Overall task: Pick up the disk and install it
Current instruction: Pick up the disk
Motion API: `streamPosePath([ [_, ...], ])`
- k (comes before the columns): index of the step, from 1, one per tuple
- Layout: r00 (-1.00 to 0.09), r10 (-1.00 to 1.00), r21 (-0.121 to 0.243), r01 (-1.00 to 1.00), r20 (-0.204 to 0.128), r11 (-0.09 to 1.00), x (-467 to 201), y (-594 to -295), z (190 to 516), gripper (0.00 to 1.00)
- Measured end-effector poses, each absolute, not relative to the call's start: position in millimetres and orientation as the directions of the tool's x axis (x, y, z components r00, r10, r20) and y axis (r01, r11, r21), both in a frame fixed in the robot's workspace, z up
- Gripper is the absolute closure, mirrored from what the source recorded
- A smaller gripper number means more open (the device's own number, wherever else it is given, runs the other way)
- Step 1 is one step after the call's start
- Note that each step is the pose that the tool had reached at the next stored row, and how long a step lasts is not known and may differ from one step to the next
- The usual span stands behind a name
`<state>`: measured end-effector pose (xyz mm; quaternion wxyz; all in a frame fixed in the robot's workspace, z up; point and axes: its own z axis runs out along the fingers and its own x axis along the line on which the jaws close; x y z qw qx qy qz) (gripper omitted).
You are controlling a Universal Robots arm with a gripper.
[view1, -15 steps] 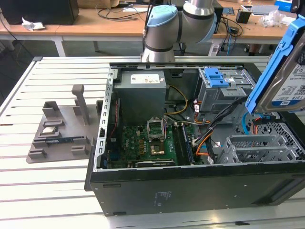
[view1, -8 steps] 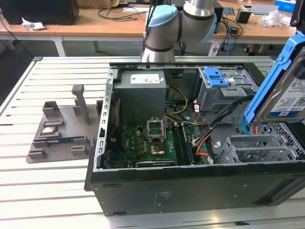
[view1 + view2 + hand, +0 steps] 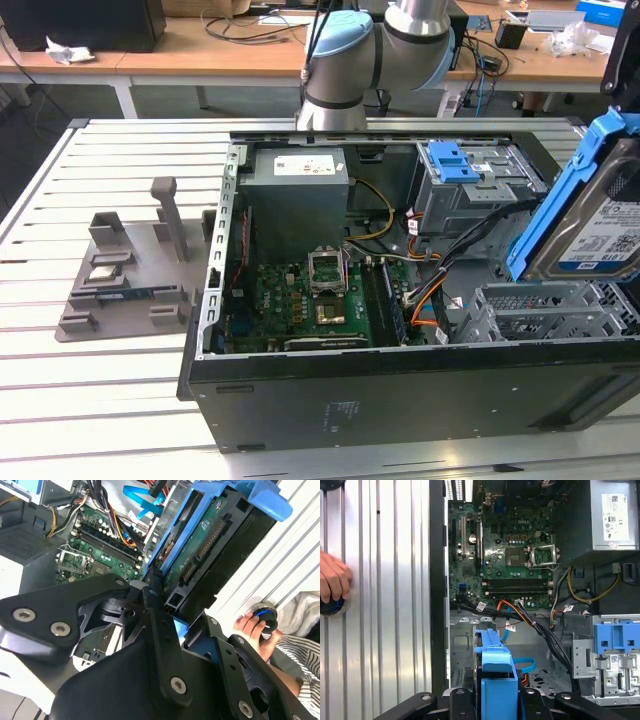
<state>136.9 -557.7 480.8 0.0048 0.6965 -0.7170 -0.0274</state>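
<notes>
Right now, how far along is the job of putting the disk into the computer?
Done: the disk is picked up. In hand: the gripper is shut on it, and it hangs tilted over the open computer case, at the exterior view's right. Left: the installing itself; the disk is not yet seated inside the case.

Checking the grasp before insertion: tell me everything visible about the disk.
The disk is a flat silver drive with a white-and-blue label, set in a blue plastic carrier. It hangs tilted in the air above the open case, at the exterior view's right, gripped by the hand. The second wrist view shows its green circuit-board underside and connector.
</notes>
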Motion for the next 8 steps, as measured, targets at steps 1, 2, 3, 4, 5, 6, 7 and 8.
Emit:
streamPosePath([
  [1,-0.030,-0.999,0.046,-0.999,-0.031,0.029,136.9,-557.4,478.7,0.64],
  [2,-0.030,-0.999,0.046,-0.999,-0.031,0.029,136.9,-557.2,477.2,0.64],
  [3,-0.031,-0.999,0.046,-0.999,-0.031,0.029,136.7,-556.6,474.2,0.64],
  [4,-0.031,-0.999,0.046,-0.999,-0.031,0.030,136.0,-556.2,471.7,0.64],
  [5,-0.031,-0.999,0.046,-0.999,-0.031,0.030,135.3,-555.7,469.9,0.64],
  [6,-0.031,-0.999,0.046,-0.999,-0.031,0.030,133.7,-555.0,466.7,0.64],
  [7,-0.031,-0.999,0.046,-0.999,-0.031,0.029,133.7,-554.6,464.9,0.64],
  [8,-0.031,-0.999,0.046,-0.999,-0.031,0.030,133.6,-554.1,463.9,0.64],
])
